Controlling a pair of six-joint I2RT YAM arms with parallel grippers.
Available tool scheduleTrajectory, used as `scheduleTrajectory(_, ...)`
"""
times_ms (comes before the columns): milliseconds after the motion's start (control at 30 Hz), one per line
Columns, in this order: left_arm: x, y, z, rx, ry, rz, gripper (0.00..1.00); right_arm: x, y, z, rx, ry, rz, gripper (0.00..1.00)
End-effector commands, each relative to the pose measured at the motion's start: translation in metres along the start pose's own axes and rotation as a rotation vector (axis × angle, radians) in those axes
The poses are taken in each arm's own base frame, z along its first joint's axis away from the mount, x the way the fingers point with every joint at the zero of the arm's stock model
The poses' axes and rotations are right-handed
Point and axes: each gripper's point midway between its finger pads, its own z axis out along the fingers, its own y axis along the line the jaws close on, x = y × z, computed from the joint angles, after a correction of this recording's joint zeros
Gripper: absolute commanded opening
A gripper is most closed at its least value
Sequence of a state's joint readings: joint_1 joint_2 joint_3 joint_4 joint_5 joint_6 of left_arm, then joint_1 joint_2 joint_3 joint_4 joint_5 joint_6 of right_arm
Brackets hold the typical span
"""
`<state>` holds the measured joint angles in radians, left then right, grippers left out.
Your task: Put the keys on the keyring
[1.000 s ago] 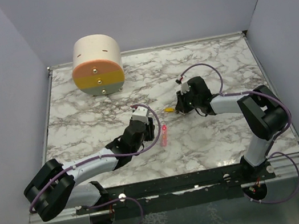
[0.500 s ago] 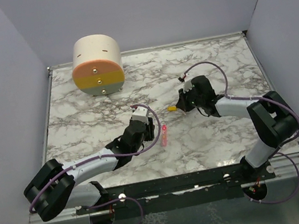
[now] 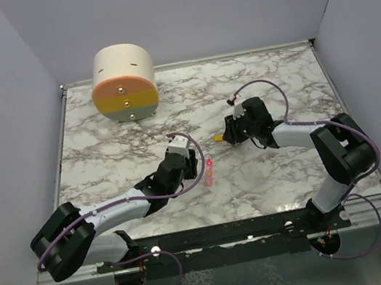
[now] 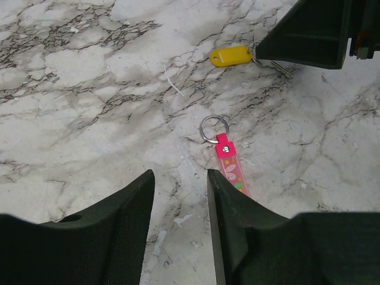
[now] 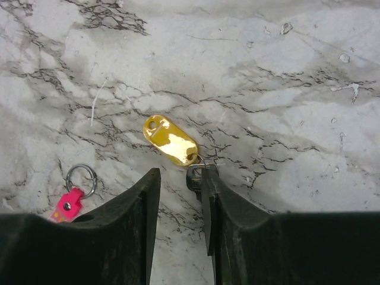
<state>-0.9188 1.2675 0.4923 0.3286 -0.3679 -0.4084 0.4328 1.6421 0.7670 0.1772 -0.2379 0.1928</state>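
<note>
On the marble bench (image 3: 103,150) the yellow keys (image 5: 170,140) lie slantwise just ahead of the right claw (image 5: 181,178), its jaws narrowly parted and gripping nothing, while the pink keyring (image 4: 228,160), ring end toward them, lies just beyond the left claw (image 4: 178,178), likewise narrow and empty.

In the top view the right arm (image 3: 327,140) has changed its pose. Its elbow, first at the middle right of the frame, swung out toward the lower right and has since drawn back a little. The right hand (image 3: 228,136) shifted slightly right and up with it. The keys (image 3: 217,138) slid a touch to the right across the surface (image 3: 276,83). That hand's jaws, closed a moment ago, now stand apart in its wrist view, with the keys' metal end beside one finger.
</note>
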Motion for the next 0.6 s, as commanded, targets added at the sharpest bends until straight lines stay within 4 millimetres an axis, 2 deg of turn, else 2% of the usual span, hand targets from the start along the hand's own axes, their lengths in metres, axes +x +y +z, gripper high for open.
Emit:
scheduleTrajectory(0, -0.0047, 0.0007, -0.0020, -0.005, -0.029, -0.004, 0.45, -0.0009, -0.0068, 0.0091, 0.039, 0.014, 0.011, 0.35)
scheduleTrajectory(367, -0.0046, 0.0033, -0.0025, -0.016, -0.033, 0.001, 0.49, 0.0019, -0.0132, 0.0176, 0.065, 0.028, 0.022, 0.34)
scheduleTrajectory(567, -0.0042, 0.0044, -0.0023, -0.019, -0.032, 0.006, 0.49, 0.0033, -0.0136, 0.0191, 0.065, 0.031, 0.023, 0.28)
